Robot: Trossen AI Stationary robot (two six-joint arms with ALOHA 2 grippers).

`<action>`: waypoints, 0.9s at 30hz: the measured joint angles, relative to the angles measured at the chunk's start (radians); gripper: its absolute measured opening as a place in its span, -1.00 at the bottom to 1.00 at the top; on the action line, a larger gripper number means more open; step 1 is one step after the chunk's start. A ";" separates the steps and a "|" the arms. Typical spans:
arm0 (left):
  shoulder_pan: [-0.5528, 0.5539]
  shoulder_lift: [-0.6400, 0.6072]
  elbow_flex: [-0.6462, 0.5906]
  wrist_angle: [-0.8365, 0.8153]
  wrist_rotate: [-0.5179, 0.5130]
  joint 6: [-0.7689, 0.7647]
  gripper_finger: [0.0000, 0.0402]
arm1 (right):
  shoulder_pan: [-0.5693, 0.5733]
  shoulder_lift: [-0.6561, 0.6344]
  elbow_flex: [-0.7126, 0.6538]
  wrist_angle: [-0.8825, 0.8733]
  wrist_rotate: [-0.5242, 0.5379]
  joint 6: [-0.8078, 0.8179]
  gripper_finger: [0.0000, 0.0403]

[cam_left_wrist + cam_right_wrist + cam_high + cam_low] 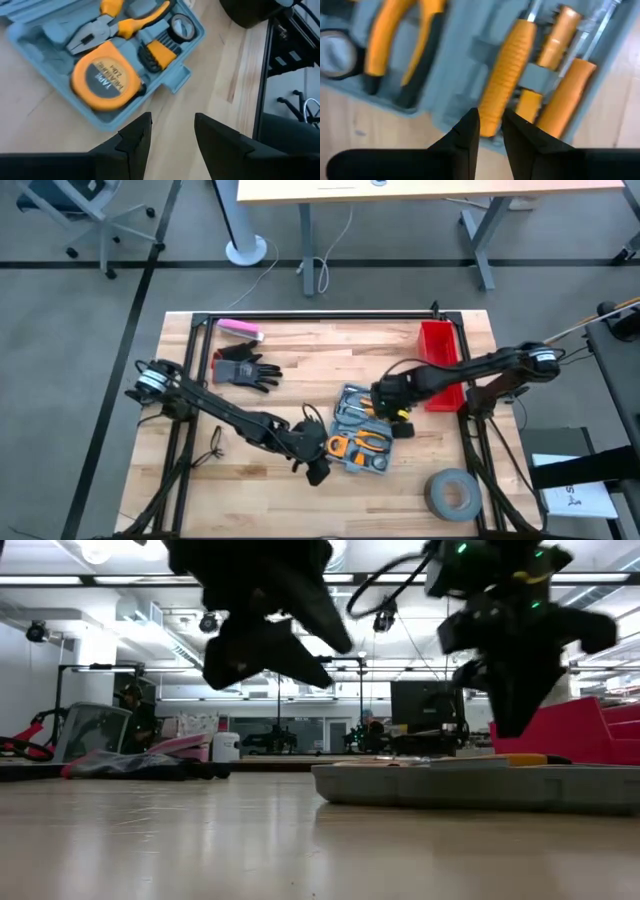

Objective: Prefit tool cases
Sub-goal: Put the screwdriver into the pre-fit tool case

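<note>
The tool case (358,432) lies open and flat near the middle of the table (300,490), its slots already filled with pliers (107,27), a tape measure (102,82) and orange-handled screwdrivers (507,75). The right gripper (490,127) hovers just above a screwdriver handle at the case's far half, its jaws a narrow gap apart and holding nothing; it looks as if a tool is just being seated or let go. The left gripper (171,135) hangs over bare wood just beside the case's near edge, jaws moderately open and empty. The step in hand seems to be the fitting of tools into their slots; the next move likely calls for lifting the right gripper straight up so it drags nothing out. A red bin (440,365) stands just behind the right arm, a roll of tape (452,495) and black gloves (245,370) lie well clear.
</note>
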 joint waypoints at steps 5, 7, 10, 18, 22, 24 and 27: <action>0.001 0.058 0.053 -0.001 0.015 0.009 -0.19 | 0.102 -0.022 -0.024 0.002 -0.003 0.051 -0.66; 0.001 0.065 0.068 -0.010 0.017 0.018 -0.18 | 0.141 -0.016 -0.032 0.005 -0.016 0.063 -0.67; 0.001 0.069 0.082 -0.015 0.016 0.020 -0.18 | 0.204 -0.008 -0.042 0.004 -0.021 0.083 -0.69; 0.001 0.064 0.077 -0.045 0.014 0.009 -0.22 | 0.318 0.010 -0.052 0.039 -0.018 0.134 -0.77; -0.005 0.045 0.081 -0.054 0.018 0.009 -0.23 | 0.320 0.053 -0.055 0.039 -0.006 0.145 -0.80; -0.013 0.019 0.082 -0.059 0.018 0.009 -0.23 | 0.320 0.076 -0.055 0.038 0.011 0.144 -0.81; -0.029 -0.021 0.070 -0.068 -0.004 0.008 -0.23 | 0.320 0.107 -0.055 0.042 0.048 0.134 -0.83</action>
